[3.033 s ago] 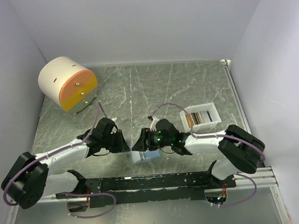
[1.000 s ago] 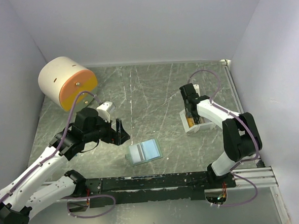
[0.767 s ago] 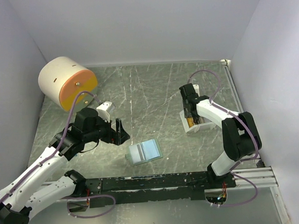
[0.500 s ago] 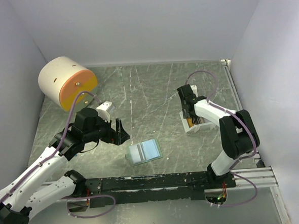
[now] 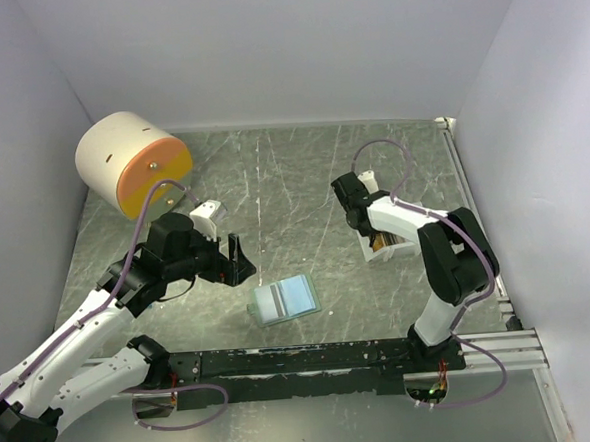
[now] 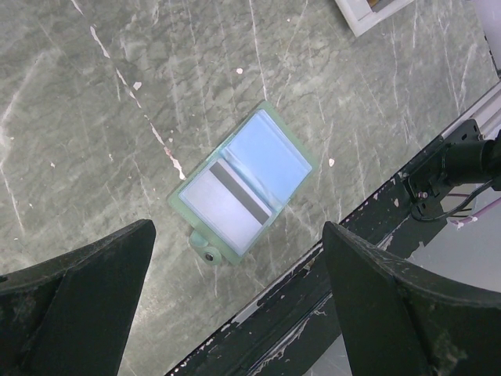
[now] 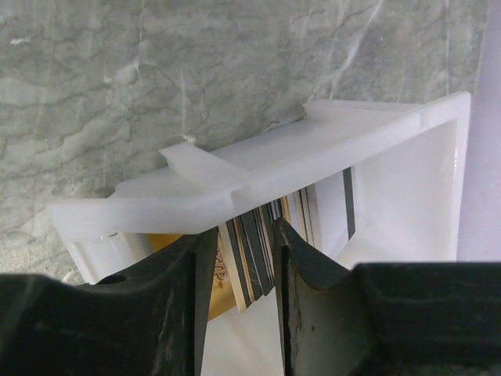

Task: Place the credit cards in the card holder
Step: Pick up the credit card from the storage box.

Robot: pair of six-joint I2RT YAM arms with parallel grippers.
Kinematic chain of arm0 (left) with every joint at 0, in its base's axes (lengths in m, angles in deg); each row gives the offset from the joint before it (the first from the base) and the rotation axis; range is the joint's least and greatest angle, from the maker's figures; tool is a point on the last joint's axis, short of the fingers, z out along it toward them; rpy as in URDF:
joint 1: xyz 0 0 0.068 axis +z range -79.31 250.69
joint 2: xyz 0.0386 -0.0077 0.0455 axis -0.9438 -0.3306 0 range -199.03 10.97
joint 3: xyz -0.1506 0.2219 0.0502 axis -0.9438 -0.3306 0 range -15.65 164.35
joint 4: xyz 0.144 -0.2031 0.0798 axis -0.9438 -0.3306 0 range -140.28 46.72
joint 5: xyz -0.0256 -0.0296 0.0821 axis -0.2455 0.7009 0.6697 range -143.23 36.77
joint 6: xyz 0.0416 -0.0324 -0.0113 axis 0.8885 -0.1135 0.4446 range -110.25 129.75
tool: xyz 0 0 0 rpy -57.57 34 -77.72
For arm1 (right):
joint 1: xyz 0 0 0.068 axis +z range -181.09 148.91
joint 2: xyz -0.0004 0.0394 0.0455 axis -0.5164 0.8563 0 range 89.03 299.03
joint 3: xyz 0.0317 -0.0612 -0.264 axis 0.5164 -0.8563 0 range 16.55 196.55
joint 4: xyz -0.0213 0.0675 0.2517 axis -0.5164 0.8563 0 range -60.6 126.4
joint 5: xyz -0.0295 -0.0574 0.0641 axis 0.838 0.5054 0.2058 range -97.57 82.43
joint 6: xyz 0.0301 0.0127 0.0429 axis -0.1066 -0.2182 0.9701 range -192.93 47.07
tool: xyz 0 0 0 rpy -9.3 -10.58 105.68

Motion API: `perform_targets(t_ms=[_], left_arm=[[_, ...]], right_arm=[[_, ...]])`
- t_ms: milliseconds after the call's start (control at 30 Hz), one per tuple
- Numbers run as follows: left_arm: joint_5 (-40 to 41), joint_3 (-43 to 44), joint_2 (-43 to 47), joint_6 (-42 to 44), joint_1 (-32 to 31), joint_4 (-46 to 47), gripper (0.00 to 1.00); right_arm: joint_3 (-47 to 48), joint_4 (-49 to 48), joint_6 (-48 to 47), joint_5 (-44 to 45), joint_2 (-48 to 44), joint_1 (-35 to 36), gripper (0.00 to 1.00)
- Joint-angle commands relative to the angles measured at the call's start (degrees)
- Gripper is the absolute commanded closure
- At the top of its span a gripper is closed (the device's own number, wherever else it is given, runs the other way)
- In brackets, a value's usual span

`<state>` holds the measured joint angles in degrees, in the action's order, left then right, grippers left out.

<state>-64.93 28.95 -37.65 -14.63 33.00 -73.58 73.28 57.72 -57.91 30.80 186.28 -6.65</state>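
Lying open and flat on the green marbled table (image 5: 302, 170), pale blue inside up: the card holder (image 5: 286, 300), left half a paler grey. Up and to the left of the card holder, near but clear of it: the left gripper (image 5: 239, 260), black fingers spread apart, nothing between them. Up and to the right of the card holder, well apart: the right gripper (image 5: 372, 232), tip down in a small white tray (image 5: 389, 253), fingertips hidden by the arm. Showing in that tray: an orange edge of the credit cards (image 5: 380, 242). Far up-left of the card holder: a round cream cabinet (image 5: 121, 156) with an orange front. Just below the card holder: a black rail (image 5: 313, 358).
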Motion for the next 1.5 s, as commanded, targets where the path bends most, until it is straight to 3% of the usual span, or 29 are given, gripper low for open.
perform_targets(t_ms=[0,567,800,1467], left_arm=[[1.31,0.05,0.97,0.48,0.13,-0.2,0.0],[1.6,0.04,0.55,0.3,0.08,-0.19,0.0],[1.69,0.05,0.54,0.21,0.08,-0.27,0.0],[1.87,-0.13,0.41,0.04,0.1,-0.19,0.0]], right_arm=[[2.33,1.25,0.19,5.72,1.26,0.25,0.68],[1.34,-1.07,-0.6,5.94,2.55,0.25,0.77],[2.31,-0.18,-0.99,6.27,-0.65,0.42,1.0],[1.06,0.9,-2.17,0.27,-8.79,0.51,1.0]])
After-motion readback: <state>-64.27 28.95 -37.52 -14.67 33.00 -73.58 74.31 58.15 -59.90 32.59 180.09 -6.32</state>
